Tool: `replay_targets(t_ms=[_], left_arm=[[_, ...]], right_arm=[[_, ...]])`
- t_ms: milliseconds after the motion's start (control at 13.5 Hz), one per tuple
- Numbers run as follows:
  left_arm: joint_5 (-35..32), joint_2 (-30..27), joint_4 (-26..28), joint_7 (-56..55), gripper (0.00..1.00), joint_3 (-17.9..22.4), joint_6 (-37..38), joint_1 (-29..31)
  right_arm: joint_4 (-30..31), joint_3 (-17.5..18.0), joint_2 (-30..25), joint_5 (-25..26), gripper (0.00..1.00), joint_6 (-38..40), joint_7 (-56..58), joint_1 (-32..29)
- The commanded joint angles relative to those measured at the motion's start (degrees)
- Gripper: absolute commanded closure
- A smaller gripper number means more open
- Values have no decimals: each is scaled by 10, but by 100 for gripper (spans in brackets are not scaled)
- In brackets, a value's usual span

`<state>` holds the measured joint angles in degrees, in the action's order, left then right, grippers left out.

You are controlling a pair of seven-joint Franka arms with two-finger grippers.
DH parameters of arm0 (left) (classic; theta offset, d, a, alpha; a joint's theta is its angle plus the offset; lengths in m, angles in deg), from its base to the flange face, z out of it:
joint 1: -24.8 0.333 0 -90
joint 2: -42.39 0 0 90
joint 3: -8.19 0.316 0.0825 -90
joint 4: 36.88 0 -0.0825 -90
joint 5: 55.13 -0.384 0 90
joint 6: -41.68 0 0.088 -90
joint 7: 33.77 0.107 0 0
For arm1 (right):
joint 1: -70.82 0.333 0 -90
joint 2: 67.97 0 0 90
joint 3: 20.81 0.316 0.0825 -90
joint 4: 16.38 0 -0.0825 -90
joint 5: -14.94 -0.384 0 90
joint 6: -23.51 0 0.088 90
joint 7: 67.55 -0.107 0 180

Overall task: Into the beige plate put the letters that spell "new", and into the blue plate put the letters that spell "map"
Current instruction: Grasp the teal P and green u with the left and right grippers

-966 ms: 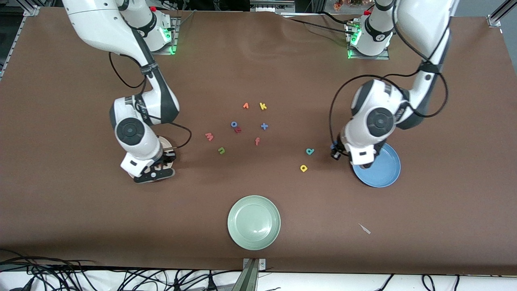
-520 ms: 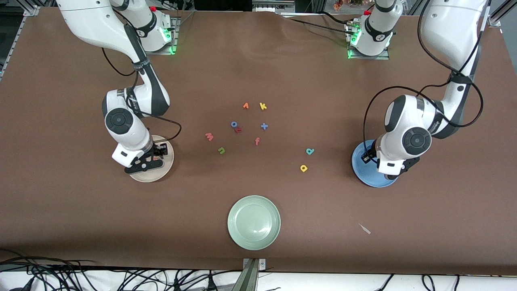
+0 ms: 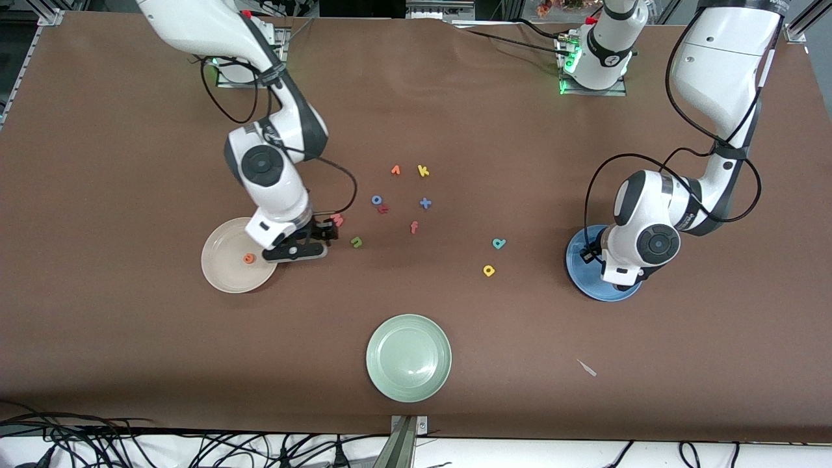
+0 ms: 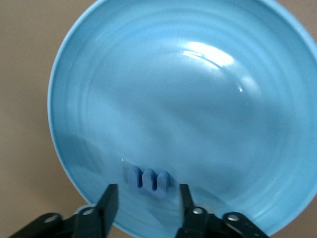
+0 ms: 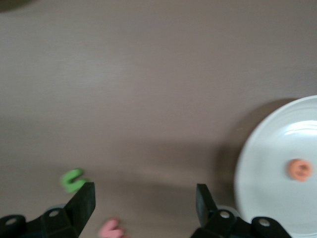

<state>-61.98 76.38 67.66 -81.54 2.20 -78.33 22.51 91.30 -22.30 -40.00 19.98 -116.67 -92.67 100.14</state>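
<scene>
Resting in plates: orange e (image 3: 248, 258) lies flat in glossy beige plate (image 3: 221, 273); ridged blue m (image 4: 148, 180) in glazed blue plate (image 4: 163, 94).
Loose foam: green n (image 3: 356, 242), pinkish w (image 3: 337, 220), teal letter (image 3: 498, 244), yellow letter (image 3: 489, 270) on matte brown surface (image 3: 130, 357).
Left end effector (image 4: 148, 206): released, over m.
Right end effector (image 5: 144, 204): spread, empty, probably just above w.

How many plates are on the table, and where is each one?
3. The beige plate is toward the right arm's end, the blue plate toward the left arm's end, and the green plate nearest the front camera.
</scene>
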Motion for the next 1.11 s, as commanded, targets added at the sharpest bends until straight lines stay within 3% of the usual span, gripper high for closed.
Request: replay_targets(t_ms=[0, 149, 297, 371, 669, 891, 1040], left_arm=[[-21, -31, -9, 42, 0, -13, 20, 3], [-11, -60, -14, 201, 0, -13, 43, -2], [0, -78, -16, 280, 0, -18, 57, -3], [0, -81, -20, 319, 0, -58, 61, -1], [-11, -67, -28, 378, 0, -117, 42, -31], [-17, -32, -25, 387, 1, -118, -32, -74], [-69, 1, -24, 397, 2, -118, -69, -80]], right_arm=[[-18, -3, 27, -4, 7, 5, -49, 27], [-17, -4, 45, -2, 2, -23, -108, 50], [-14, -4, 60, -2, 2, -52, -120, 66], [-13, -4, 63, 0, 2, -57, -128, 70], [-14, -5, 77, 1, 4, -76, -130, 74], [-12, -5, 85, 2, 13, -88, -130, 74], [-6, -5, 93, 2, 17, -103, -131, 75]])
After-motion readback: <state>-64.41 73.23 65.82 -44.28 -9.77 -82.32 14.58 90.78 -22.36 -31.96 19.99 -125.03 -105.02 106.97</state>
